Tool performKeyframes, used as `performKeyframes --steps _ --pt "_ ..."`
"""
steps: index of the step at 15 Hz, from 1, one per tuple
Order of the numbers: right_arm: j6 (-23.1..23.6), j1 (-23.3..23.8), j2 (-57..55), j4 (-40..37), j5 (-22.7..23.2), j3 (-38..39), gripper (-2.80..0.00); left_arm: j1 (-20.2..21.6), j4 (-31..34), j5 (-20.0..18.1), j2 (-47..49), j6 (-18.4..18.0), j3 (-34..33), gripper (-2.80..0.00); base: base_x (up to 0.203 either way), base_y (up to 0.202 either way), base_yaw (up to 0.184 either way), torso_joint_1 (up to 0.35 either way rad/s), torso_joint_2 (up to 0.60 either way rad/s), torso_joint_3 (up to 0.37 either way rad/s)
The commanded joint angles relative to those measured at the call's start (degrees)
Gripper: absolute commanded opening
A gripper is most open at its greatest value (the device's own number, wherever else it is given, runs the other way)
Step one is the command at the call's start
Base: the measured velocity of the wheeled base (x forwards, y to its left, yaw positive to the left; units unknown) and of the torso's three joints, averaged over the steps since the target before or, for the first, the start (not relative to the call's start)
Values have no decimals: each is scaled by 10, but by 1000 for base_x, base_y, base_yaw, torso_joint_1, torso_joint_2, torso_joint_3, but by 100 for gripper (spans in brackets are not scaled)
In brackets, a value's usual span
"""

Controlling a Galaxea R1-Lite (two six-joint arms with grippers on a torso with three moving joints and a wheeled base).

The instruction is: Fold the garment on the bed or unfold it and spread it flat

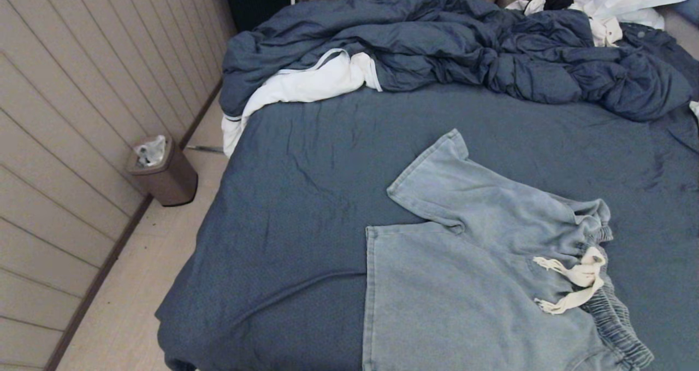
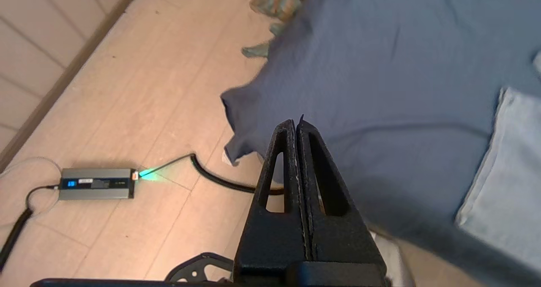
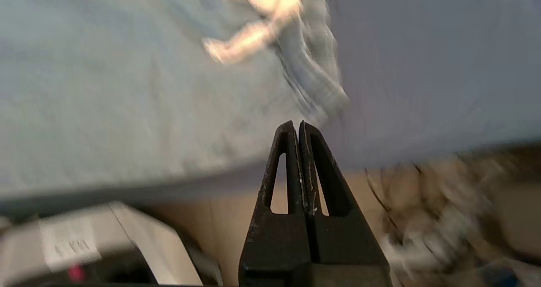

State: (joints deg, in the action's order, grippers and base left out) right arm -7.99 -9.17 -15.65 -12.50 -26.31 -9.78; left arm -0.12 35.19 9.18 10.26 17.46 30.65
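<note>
Two grippers show only in our wrist views, and neither appears in the head view. Our left gripper [image 2: 296, 124] has its fingers pressed together with nothing between them, poised above the near left corner of the bed [image 2: 380, 46], where the slate-blue sheet hangs over the wooden floor [image 2: 148, 88]. Our right gripper [image 3: 297, 126] is likewise closed and empty, held off the near edge of the bed beside the waistband end of the garment [image 3: 105, 88] (this view is smeared, so finer detail escapes us).

From the head view we see the garment [image 1: 464, 251] lying on the near right part of the bed [image 1: 306, 185], mostly flat, with its legs pointing to our left and its ribbed waistband [image 1: 617, 316] to our right. One leg stretches away toward the far side at an angle; the other lies nearer to us. Its cream drawstring [image 1: 573, 281] rests loose on the fabric just beside the waistband.

Along the far side of the bed a dark blue duvet [image 1: 464, 43] is heaped, with a white cloth [image 1: 306, 84] tucked under its left end. On the floor by the panelled wall stands a small bin [image 1: 164, 171], and the left wrist view shows a grey power box [image 2: 96, 184] with a cable [image 2: 219, 179] on the floor.
</note>
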Motion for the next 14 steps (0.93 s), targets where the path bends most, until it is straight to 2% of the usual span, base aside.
performKeyframes --steps 1,3,5,6,8,11,14 --pt "10 1 0 87 65 40 -280 3 -34 -22 -33 -12 -75 -280 0 0 0 0 0 0" --pt "31 1 0 128 165 67 -280 4 -82 -36 -60 -41 -149 -280 0 0 0 0 0 0" --pt "72 1 -1 125 234 75 -280 3 -110 -47 -102 -89 -200 -280 0 0 0 0 0 0" --pt "75 1 0 105 241 73 -280 3 -115 -70 -103 -97 -205 -280 0 0 0 0 0 0" --pt "76 16 -1 76 244 64 -280 3 -115 -80 -103 -102 -205 -280 0 0 0 0 0 0" --pt "112 118 4 74 261 65 -280 3 -116 -95 -103 -116 -205 -280 0 0 0 0 0 0" --pt "126 107 50 75 272 68 -280 3 -117 -96 -103 -112 -205 -280 0 0 0 0 0 0"
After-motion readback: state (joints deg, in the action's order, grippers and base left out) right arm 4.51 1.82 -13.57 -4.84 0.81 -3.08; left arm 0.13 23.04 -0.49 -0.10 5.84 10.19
